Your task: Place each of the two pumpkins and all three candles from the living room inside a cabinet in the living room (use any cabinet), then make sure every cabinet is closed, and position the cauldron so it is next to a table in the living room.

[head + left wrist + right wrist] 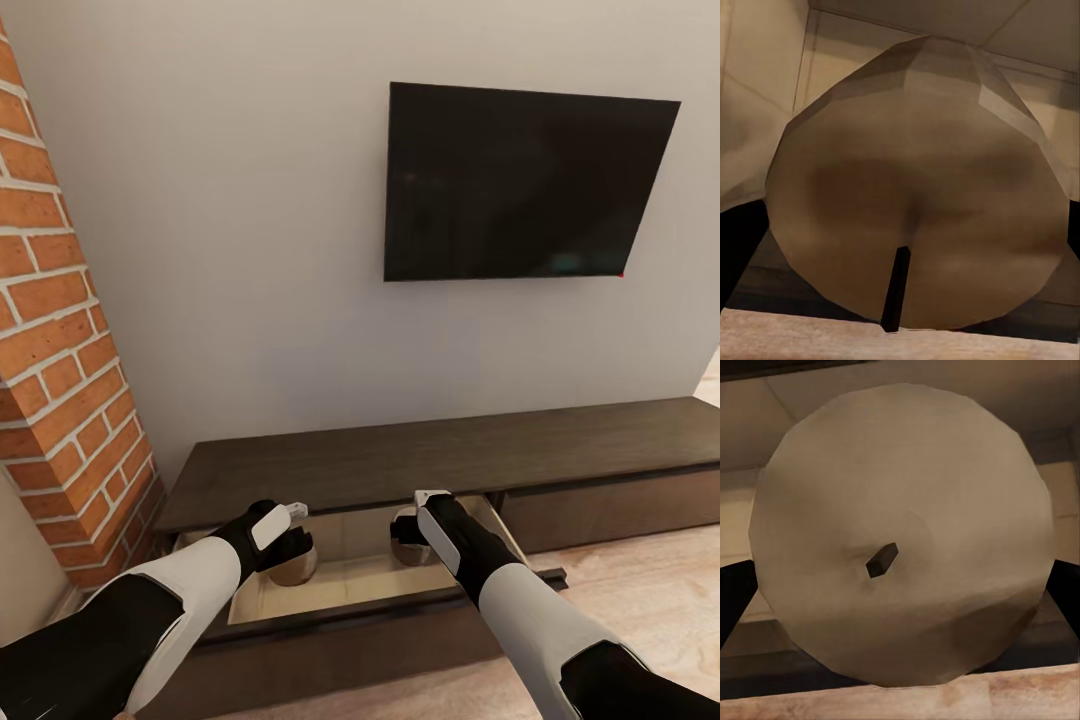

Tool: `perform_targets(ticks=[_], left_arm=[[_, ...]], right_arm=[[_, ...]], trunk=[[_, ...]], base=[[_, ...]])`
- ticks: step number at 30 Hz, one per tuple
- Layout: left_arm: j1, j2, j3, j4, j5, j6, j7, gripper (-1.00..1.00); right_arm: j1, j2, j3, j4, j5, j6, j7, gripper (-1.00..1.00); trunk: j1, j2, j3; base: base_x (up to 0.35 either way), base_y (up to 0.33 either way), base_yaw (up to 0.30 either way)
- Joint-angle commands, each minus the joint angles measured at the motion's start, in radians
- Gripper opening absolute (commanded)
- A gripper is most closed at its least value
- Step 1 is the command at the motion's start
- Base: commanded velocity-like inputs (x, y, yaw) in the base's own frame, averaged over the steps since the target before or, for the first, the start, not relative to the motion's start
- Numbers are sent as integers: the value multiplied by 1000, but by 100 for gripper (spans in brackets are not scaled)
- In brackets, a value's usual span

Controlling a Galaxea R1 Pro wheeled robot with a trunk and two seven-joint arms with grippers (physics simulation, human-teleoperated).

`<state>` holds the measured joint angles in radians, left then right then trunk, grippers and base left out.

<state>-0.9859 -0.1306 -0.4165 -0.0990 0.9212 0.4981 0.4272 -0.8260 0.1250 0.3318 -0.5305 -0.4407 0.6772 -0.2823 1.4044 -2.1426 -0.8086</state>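
The long dark brown cabinet [450,452] stands against the wall with its left drawer [365,578] pulled out, showing a pale inside. My left gripper [291,551] reaches down into the drawer, shut on a beige-grey candle [296,570]. That candle [915,180] looms close in the left wrist view, wick toward the camera, with a dark finger [739,240] beside it. Over the drawer's right part, my right gripper [409,536] is shut on a second candle [407,549]. The right wrist view looks onto this candle's [900,532] flat top, a dark finger [731,600] at its side.
A red brick column [60,350] rises at the left, close to the cabinet's end. A black TV [520,185] hangs on the grey wall above. The cabinet's right drawer front [600,512] is closed. Pale wood floor [640,575] lies at the lower right.
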Motion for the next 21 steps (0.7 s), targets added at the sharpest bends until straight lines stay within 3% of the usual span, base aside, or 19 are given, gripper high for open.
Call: perform_targets(ticks=[1,9,21], left_arm=[[0,-1,-8,-2,10,3,7,-100],[0,0,-8,-2,10,4,11,-100],[0,0,-8,-2,10,4,12,-100]], right_arm=[[-1,-1,6,-1,-10,2,-9,-100],[-1,3,6,0,-10,2,-6,-100],[-1,4,6,0,-10,2,-7,-100]], trunk=[[0,0,-2],[0,0,-3],[46,-84,-40]], base=[[110,0,0],[15,0,0],[0,0,0]])
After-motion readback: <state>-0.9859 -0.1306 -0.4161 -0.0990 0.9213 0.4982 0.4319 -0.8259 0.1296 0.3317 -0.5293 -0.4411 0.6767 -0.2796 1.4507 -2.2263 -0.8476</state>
